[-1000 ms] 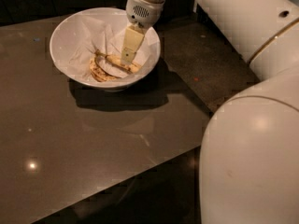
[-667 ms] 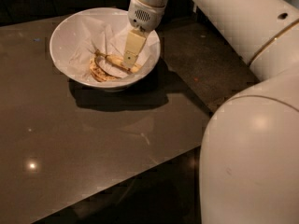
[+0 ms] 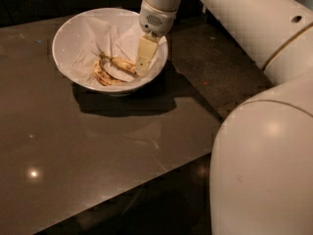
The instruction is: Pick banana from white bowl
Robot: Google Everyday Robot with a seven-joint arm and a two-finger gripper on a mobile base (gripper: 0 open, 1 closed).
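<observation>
The white bowl [image 3: 73, 33] stands at the back of the dark table and is lined with crumpled white paper. The banana [image 3: 111, 68], a small brown-spotted bunch with its stem pointing up-left, lies on the paper in the bowl's near half. My gripper [image 3: 143, 65] reaches down into the bowl from above at its right side. Its tip is right at the bunch's right end. I cannot tell whether it touches the bunch.
The dark glossy table [image 3: 98, 151] stretches toward the front; its edge runs diagonally from the right to the lower left. My white arm [image 3: 254, 28] and body [image 3: 264, 165] fill the right side. Dark floor [image 3: 220, 77] lies right of the table.
My gripper has shifted a little to the right inside the bowl, from over the bunch to its right end. The bananas and the bowl stay where they were.
</observation>
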